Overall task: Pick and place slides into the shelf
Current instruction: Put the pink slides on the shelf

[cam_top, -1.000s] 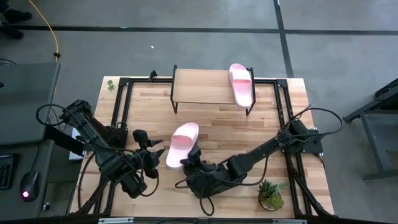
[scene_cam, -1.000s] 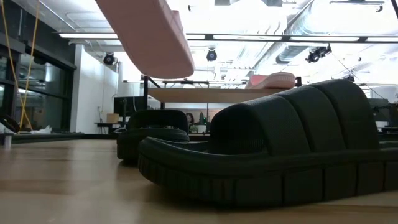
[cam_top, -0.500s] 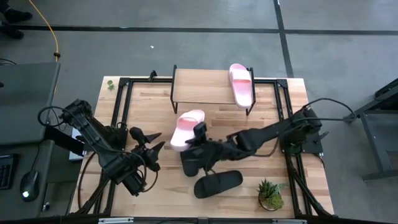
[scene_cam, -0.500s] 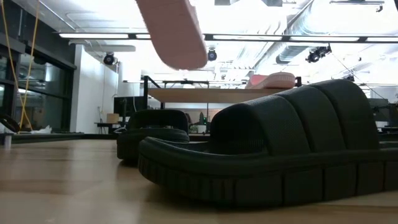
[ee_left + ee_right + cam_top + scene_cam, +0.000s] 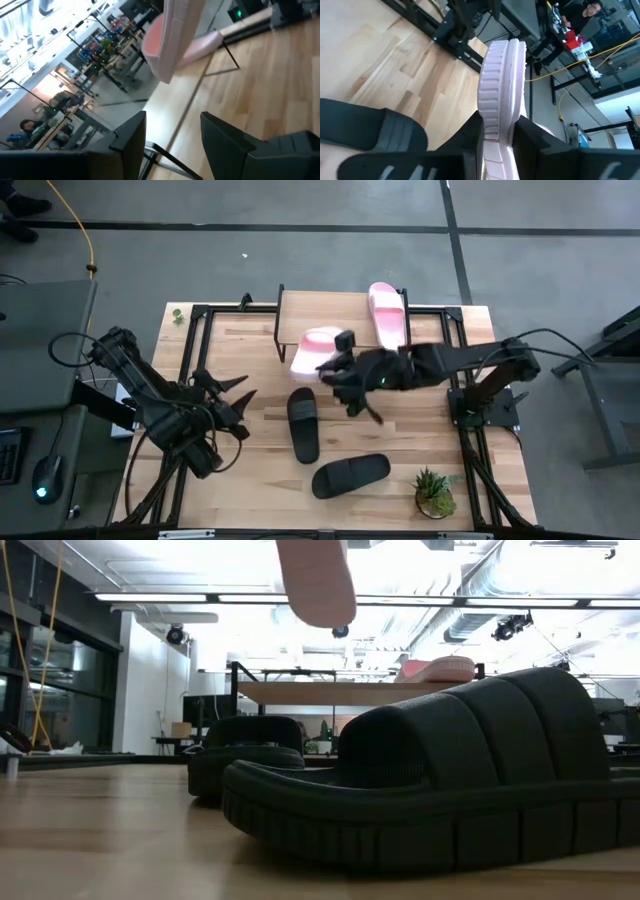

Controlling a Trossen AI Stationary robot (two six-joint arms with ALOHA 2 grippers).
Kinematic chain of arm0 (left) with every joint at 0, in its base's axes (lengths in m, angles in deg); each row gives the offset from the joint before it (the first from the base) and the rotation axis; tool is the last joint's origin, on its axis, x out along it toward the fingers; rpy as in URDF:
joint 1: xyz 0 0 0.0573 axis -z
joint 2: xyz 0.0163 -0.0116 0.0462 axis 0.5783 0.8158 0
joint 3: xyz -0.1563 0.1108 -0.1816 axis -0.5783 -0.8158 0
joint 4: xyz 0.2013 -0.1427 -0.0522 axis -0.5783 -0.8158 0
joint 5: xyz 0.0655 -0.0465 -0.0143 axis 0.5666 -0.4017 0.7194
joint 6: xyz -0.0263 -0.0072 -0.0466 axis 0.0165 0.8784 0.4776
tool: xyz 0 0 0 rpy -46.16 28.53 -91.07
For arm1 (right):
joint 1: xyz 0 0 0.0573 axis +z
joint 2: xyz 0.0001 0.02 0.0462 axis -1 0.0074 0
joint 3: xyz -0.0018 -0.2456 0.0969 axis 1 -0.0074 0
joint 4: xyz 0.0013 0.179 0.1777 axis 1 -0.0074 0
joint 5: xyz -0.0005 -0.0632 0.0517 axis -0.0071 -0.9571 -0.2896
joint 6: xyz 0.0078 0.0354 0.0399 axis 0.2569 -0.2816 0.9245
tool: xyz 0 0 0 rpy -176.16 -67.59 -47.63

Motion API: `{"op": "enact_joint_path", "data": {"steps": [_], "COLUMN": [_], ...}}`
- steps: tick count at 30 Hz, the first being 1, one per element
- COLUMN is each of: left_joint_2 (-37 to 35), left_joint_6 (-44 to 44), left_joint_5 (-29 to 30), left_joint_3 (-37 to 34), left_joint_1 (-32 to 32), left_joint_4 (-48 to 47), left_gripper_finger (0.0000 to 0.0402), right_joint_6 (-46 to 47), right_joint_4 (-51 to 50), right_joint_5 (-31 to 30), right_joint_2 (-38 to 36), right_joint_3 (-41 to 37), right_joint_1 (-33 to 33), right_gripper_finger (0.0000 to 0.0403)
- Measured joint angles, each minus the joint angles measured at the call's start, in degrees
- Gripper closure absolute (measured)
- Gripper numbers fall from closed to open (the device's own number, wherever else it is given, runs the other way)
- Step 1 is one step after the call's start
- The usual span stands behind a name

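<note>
right claw: grips 1 pink slide, up in the air by the shelf | left claw: open, holds nothing | 1 pink slide on shelf | 2 black slides on table

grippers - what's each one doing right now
Left gripper: open, holding nothing.
Right gripper: shut on the pink slide, lifted near the shelf.

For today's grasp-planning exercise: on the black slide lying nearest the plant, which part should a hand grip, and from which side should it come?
Grip one long side edge of the sole of the black slide, behind the strap, coming down from above. It lies flat, sole down, lengthwise across the table beside the plant, so the thin sole rim probably fits between the fingers; the wide ribbed strap looks too bulky. The left hand, open and empty, is free.
</note>
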Motion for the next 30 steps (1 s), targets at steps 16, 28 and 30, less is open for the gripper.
{"op": "enact_joint_path", "data": {"steps": [16, 28, 30], "left_joint_2": [-9.0, -8.7, -8.7], "left_joint_6": [-11.7, -30.2, -31.3], "left_joint_5": [-3.4, -6.5, -6.7], "left_joint_3": [0.0, 0.0, 0.0], "left_joint_1": [-11.2, -15.9, -16.5], "left_joint_4": [5.0, 19.2, 20.2], "left_gripper_finger": [0.0229, 0.0229, 0.0229], "right_joint_6": [-2.8, -6.7, -6.7], "right_joint_4": [3.4, 3.1, 3.1], "right_joint_5": [14.6, 32.6, 32.6], "right_joint_2": [-7.0, -7.2, -7.2], "right_joint_3": [-6.5, -6.5, -6.5], "right_joint_1": [-18.4, -27.8, -29.0], "right_gripper_finger": [0.0346, 0.0335, 0.0335]}}
